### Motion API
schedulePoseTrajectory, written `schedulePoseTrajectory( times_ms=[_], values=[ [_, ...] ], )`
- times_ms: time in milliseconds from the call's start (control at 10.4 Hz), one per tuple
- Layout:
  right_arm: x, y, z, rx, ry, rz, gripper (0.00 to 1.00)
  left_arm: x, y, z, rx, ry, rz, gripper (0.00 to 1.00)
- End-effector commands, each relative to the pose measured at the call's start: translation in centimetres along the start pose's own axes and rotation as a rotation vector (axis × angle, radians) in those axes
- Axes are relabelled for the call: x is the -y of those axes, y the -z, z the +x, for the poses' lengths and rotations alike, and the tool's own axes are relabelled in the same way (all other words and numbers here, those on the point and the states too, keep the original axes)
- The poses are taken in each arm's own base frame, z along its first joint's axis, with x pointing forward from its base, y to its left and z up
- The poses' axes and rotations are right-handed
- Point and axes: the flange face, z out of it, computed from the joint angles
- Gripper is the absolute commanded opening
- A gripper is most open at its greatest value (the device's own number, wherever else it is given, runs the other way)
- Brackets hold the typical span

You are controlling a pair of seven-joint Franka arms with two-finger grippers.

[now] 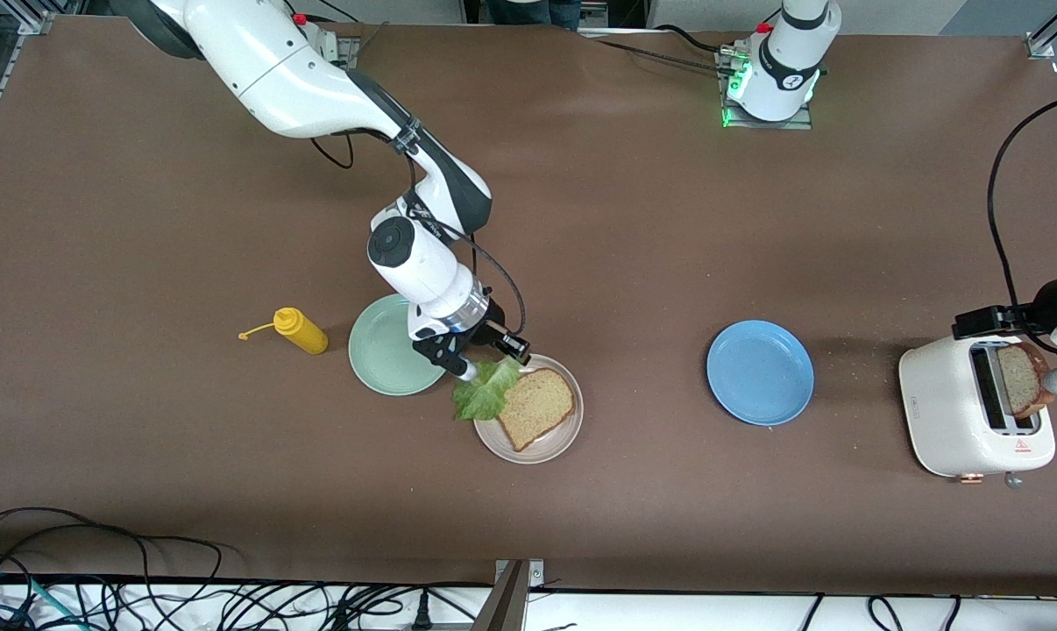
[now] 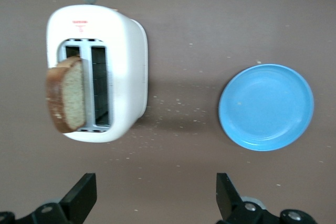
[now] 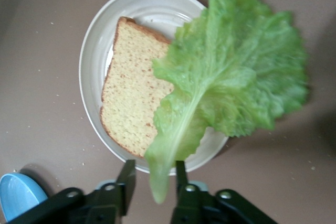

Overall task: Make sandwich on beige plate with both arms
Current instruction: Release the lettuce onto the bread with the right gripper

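Observation:
The beige plate (image 1: 546, 445) (image 3: 94, 51) holds one slice of brown bread (image 1: 535, 406) (image 3: 131, 98). A green lettuce leaf (image 1: 486, 387) (image 3: 236, 72) spreads over that slice's edge and the plate's rim, on the side toward the mint-green plate. My right gripper (image 1: 465, 370) (image 3: 154, 165) is over that rim, open. The leaf's stem lies between its fingers with a gap on each side. A second slice (image 1: 1022, 379) (image 2: 68, 95) stands up out of a slot of the white toaster (image 1: 949, 412) (image 2: 126, 77). My left gripper (image 2: 155, 187) hovers open and empty beside the toaster.
A blue plate (image 1: 760, 372) (image 2: 266, 106) lies between the beige plate and the toaster. A mint-green plate (image 1: 386, 355) sits under the right arm's wrist. A yellow squeeze bottle (image 1: 301, 330) lies toward the right arm's end. Cables run along the table's near edge.

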Motion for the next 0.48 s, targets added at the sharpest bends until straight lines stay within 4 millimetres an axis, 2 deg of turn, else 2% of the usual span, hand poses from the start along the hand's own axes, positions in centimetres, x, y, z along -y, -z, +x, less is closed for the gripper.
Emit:
schedulePoseTrajectory(
  times_ms=[0,96,383],
  values=[
    [1.8,1.4,0.5,-0.024,0.027,0.025,0.88,4.3,-1.3,0.6,-0.038,-0.009,0.035,1.0],
    [1.9,2.0,0.7,-0.022,0.028,0.013,0.88,6.1,-1.8,0.8,-0.059,-0.007,0.037,1.0],
    [2.1,8.6,3.7,-0.036,0.165,-0.181,0.88,10.1,-5.0,1.7,-0.064,-0.018,0.037,1.0]
  ],
)
